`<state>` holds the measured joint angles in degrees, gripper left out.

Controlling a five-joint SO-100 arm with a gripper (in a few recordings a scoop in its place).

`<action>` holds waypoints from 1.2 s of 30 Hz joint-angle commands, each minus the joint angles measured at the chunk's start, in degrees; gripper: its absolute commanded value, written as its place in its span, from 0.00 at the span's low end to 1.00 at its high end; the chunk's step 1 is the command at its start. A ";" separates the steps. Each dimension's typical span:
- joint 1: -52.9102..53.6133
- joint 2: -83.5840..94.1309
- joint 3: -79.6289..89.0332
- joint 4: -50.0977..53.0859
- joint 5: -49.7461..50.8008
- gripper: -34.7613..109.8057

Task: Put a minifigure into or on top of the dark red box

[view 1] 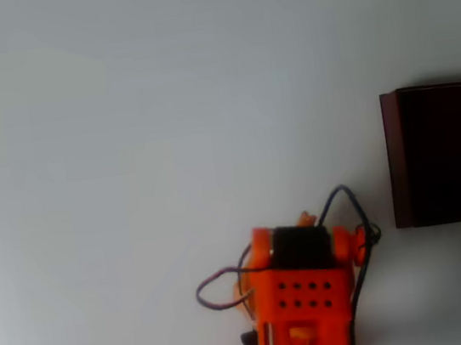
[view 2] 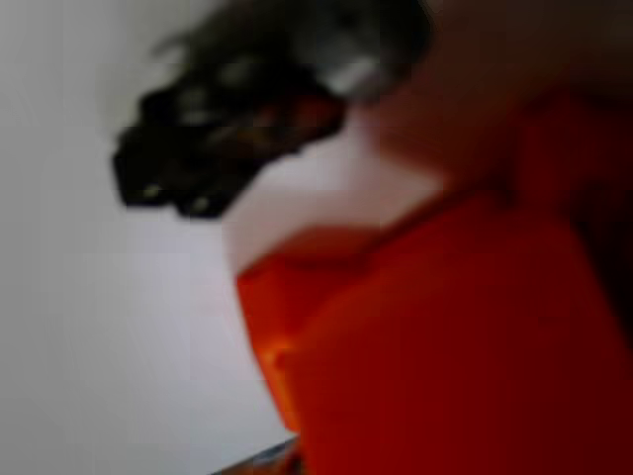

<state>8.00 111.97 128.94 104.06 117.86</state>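
Presently the orange claw grips the blurred black minifigure at its tip; the dark red box sits apart on the white tabletop, right of the claw overhead.

We see a plain white counter in the overhead view, evenly lit and smooth. The dark red box sits on it at the right edge of the picture, cut off by the frame, its walls red-brown and its inside nearly black. The robot arm stands at the bottom edge, a little right of the middle, near the box but apart from it. In the wrist view we make out a blurred strip of the same white counter on the left.
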 commanded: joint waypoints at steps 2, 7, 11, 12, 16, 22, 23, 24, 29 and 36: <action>9.76 -7.38 0.09 -0.35 -3.87 0.24; 13.36 -13.01 1.76 -4.57 -9.93 0.24; 13.71 -13.54 5.10 -10.11 -13.45 0.24; 13.62 -13.45 5.62 -10.90 -13.71 0.24; 11.87 -10.81 8.61 -15.29 -14.50 0.24; 11.25 -0.88 15.29 -17.14 -14.15 0.24; 11.43 1.14 16.79 -17.40 -14.24 0.24; 11.78 2.99 18.28 -17.67 -14.33 0.24; 12.13 9.23 22.94 -18.81 -14.77 0.24; 9.76 12.13 23.64 -17.84 -14.59 0.24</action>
<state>18.63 121.82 151.96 85.34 102.30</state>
